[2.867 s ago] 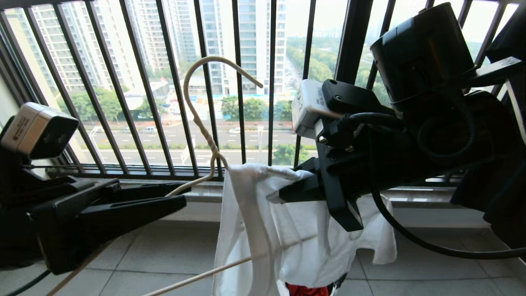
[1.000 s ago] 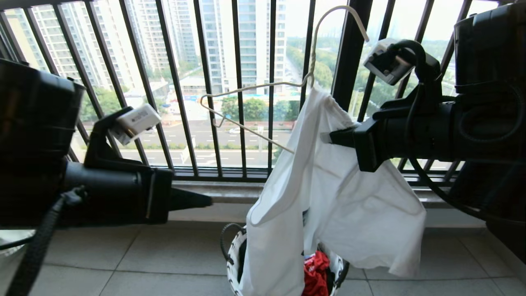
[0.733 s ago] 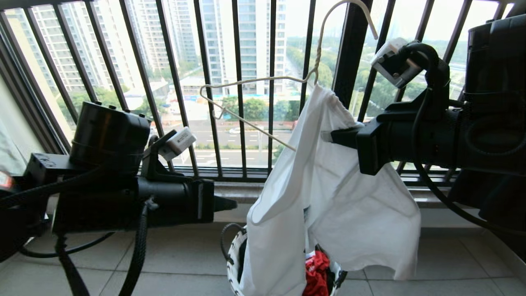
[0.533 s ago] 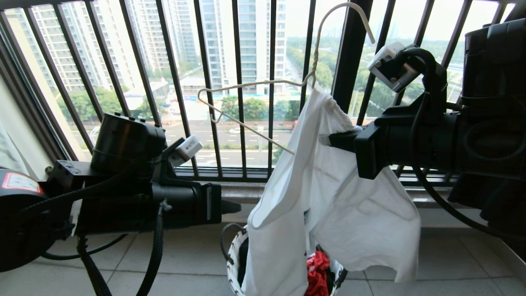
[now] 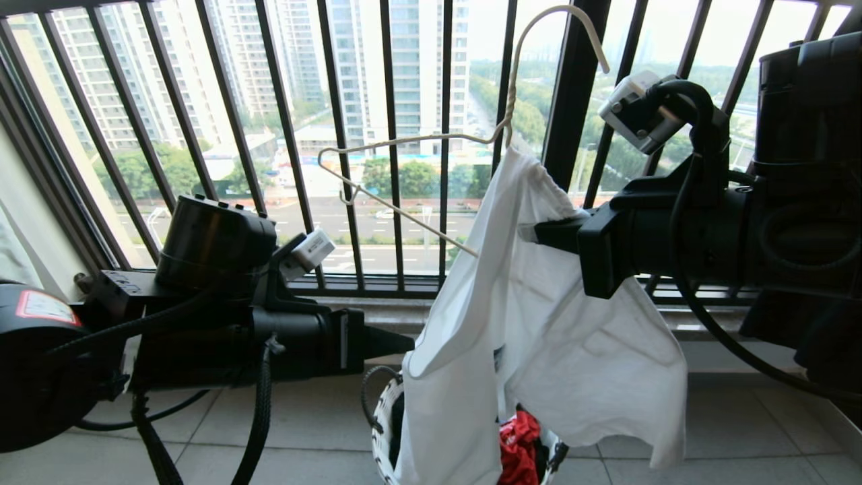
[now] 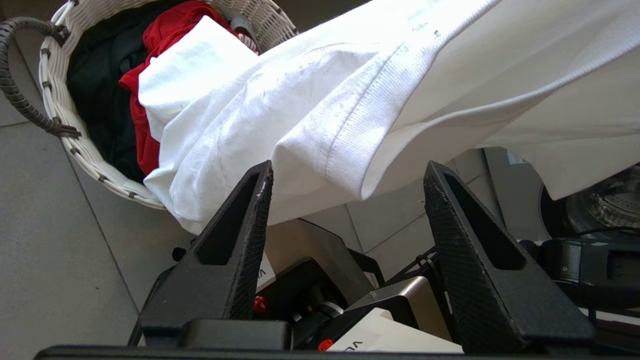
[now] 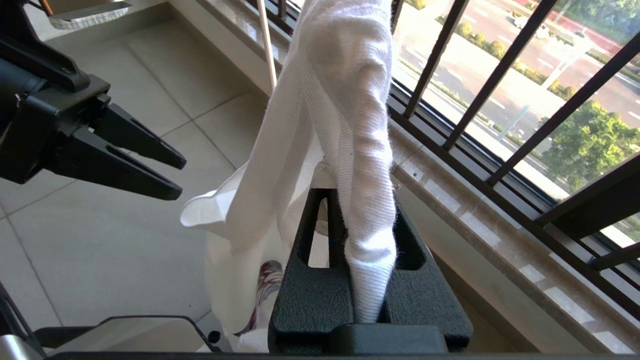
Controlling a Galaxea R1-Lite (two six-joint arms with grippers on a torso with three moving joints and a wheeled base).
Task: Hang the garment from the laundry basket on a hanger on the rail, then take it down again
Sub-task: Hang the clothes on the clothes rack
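So the right gripper (image 7: 367,280) has its jaws pinched shut on a bunched strip of the garment (image 5: 539,350), right around the ribbed collar area, and that pinch is carrying most of the shirt. The left gripper (image 6: 345,200) is spread wide with nothing between its fingers; the ribbed neckline edge droops just above the gap, not clamped.

The hanger (image 5: 431,195) is only half dressed. One shoulder is under the cloth near the right gripper, while the other wire arm pokes out bare toward the left. The hook stands up free in front of the window bars, on nothing. The rail isn't in any view. The shirt's tail hangs into the laundry basket (image 5: 384,417), down on the red garment (image 5: 518,448).

What I'd worry about: nothing grips the hanger wire directly as far as I can see, so it may be riding on fabric tension alone. A tug from the left side could tip it or slide it out of the neck hole. If the left jaws close on two layers instead of the single collar edge, the free shoulder probably won't thread. The hem could also snag on the basket rim.

Compared with a second ago, the left gripper was already open and higher up; now it's lower, just under the collar edge. The hanger has barely shifted.
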